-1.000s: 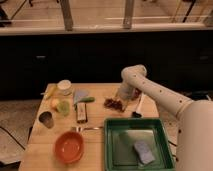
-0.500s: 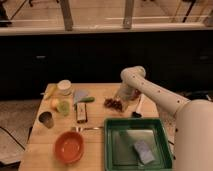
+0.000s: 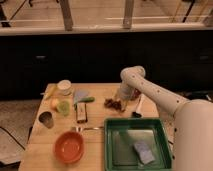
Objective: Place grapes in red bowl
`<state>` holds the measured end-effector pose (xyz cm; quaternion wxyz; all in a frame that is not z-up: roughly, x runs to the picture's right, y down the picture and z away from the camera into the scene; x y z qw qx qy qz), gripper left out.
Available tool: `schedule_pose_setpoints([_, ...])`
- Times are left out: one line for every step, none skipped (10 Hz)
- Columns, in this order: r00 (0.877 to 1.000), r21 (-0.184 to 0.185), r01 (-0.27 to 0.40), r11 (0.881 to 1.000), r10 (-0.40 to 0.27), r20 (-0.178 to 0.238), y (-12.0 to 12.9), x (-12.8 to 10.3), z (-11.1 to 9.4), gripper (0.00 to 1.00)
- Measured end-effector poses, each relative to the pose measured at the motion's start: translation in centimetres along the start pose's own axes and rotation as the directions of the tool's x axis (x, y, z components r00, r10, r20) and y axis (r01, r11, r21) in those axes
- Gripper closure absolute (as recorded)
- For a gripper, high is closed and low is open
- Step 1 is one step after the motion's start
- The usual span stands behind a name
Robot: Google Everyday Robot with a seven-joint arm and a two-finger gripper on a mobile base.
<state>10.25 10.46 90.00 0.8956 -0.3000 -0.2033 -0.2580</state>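
Note:
The grapes (image 3: 114,104), a flat dark red-brown cluster, lie on the wooden table (image 3: 100,90) just above the green tray. My gripper (image 3: 122,98) is at the end of the white arm, low over the table at the right edge of the grapes. A dark maroon-red round shape, the red bowl (image 3: 135,93), shows just right of the gripper, partly hidden behind the arm.
A green tray (image 3: 112,150) at the front right holds a blue sponge (image 3: 144,151). An orange bowl (image 3: 69,147) sits front left. A metal cup (image 3: 46,119), white cup (image 3: 64,87), fruit (image 3: 62,107), snack bar (image 3: 81,114) and a black-and-white utensil (image 3: 137,107) also lie on the table.

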Motion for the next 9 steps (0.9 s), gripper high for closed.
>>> schedule_pose_setpoints([1.000,0.006,-0.008,1.000,0.008,-0.007,0.0,0.0,-0.1,0.23])
schedule_pose_setpoints([1.000,0.013,-0.013,1.000,0.013,-0.010,0.0,0.1,-0.2,0.20])
schedule_pose_setpoints([1.000,0.023,-0.019,1.000,0.020,-0.014,-0.1,0.0,-0.4,0.20])
schedule_pose_setpoints([0.999,0.034,-0.028,0.999,0.029,-0.018,0.0,0.2,-0.6,0.20])
schedule_pose_setpoints([0.999,0.041,-0.035,0.999,0.036,-0.022,0.0,0.2,-0.8,0.20])
schedule_pose_setpoints([0.999,0.045,-0.039,0.998,0.041,-0.023,-0.1,0.2,-0.8,0.20])
schedule_pose_setpoints([0.999,0.048,-0.043,0.998,0.044,-0.023,-0.4,0.2,-0.8,0.20])
schedule_pose_setpoints([0.998,0.048,-0.050,0.998,0.051,-0.020,-0.7,0.3,-0.5,0.20])
schedule_pose_setpoints([0.998,0.047,-0.057,0.997,0.058,-0.017,-1.0,0.4,-0.3,0.20])
